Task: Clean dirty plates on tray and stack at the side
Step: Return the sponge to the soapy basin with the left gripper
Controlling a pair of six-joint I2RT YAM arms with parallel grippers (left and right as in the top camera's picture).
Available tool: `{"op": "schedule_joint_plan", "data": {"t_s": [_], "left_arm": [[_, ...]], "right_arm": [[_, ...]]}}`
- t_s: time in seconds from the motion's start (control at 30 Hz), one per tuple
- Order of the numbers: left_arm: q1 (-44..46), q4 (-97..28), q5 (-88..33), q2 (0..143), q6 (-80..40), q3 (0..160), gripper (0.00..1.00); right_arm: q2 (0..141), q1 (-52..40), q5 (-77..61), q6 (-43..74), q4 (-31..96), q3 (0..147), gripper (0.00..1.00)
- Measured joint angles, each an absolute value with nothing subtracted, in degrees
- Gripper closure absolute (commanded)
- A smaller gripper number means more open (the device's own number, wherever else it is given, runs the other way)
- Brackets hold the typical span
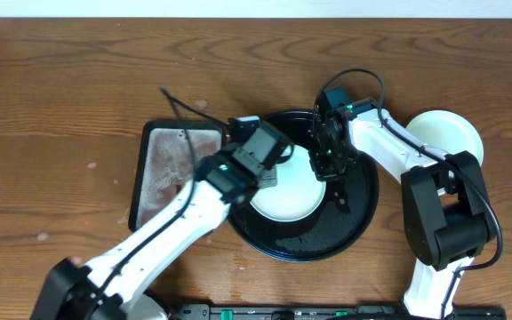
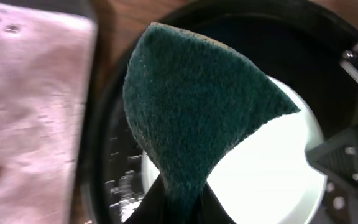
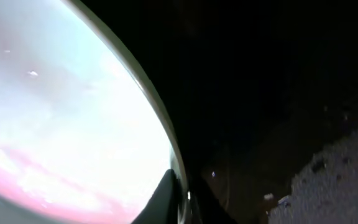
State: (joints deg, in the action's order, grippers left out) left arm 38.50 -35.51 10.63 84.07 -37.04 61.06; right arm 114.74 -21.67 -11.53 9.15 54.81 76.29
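Mid-job — my left gripper (image 2: 173,202) clamps the scouring pad (image 2: 197,106) over the pale plate (image 1: 283,203) in the tray (image 1: 327,247), right gripper (image 1: 327,165) pinches its rim, one white plate (image 1: 452,133) already sits aside — scrubbing, stacking remain.

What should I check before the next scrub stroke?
1. Sponge pinched in left gripper: ok.
2. Plate lying inside tray: ok.
3. Right gripper clamping the plate's rim: cannot tell; a finger sits at the rim, but the grip is unclear.
4. Plate clean: not ok; a pink film shows in the right wrist view.
5. Side plate on the table to the right, ready for stacking: ok.
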Motion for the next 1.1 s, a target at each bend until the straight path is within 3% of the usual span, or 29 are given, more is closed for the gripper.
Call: {"op": "schedule_joint_plan", "data": {"t_s": [0.23,0.37,0.63,0.93,1.1], "left_arm": [[28.47,-37.26,4.08,83.50,-25.15,61.06,0.93],[21.10,-37.23,1.19,83.50,-17.89,61.06,0.93],[9.47,-37.12,-0.14,85.76,-7.46,61.06,0.92],[4.64,-37.10,-0.54,94.54,-2.42,60.86,0.92],[4.12,-37.10,-0.62,96.55,-1.43,60.82,0.83]], "right_arm": [[114.74,-22.09,-11.53,8.91,55.05,76.27,0.91],[114.74,-22.57,-11.57,8.67,55.02,76.27,0.98],[114.74,-22.57,-12.12,8.84,54.59,76.27,0.99],[114.74,-22.57,-12.19,8.84,54.59,76.27,0.99],[114.74,-22.57,-12.19,8.84,54.59,76.27,0.99]]}}
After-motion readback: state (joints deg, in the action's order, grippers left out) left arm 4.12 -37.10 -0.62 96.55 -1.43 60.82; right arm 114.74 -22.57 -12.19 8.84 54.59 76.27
